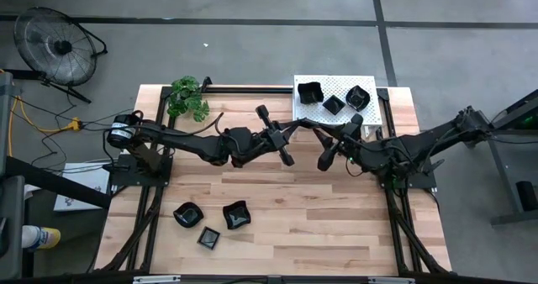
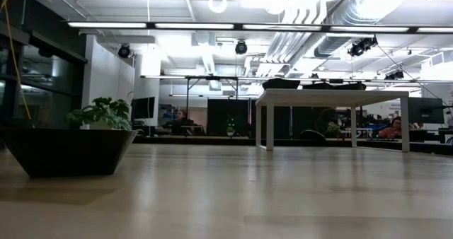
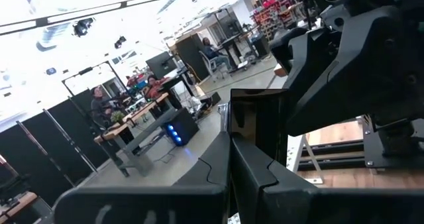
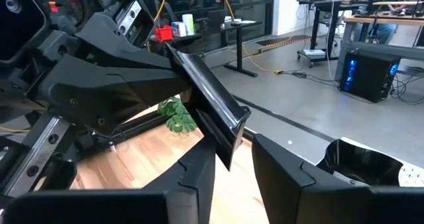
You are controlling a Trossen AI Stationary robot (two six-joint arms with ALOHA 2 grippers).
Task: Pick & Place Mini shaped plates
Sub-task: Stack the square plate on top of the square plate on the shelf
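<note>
Both grippers meet in the air above the table's middle. My left gripper [image 1: 294, 134] [image 3: 230, 159] is shut on one glossy black square mini plate [image 3: 255, 118] [image 4: 211, 101]. My right gripper [image 1: 321, 139] [image 4: 233, 166] is open, with a finger on each side of that plate's free corner. Three more black plates [image 1: 208, 223] lie flat on the wood near the near-left. Another three [image 1: 334, 104] rest on the white rack. One plate [image 2: 67, 153] fills the left of the low view. My left gripper pinches the black plate between its two fingers by one edge [image 3: 246, 139], coming level from the table's left. The plate stands on edge, lifted clear of the table. My right gripper: whether a finger [image 4: 199, 174] touches the plate's corner [image 4: 225, 154], I cannot tell.
The white perforated rack [image 1: 382, 109] sits at the far right of the table. A small green plant [image 1: 188, 97] stands at the far left. The arms' frame rails run along both sides. Bare wood [image 1: 319, 225] lies toward the near right. A fan [image 1: 55, 42] stands off the table.
</note>
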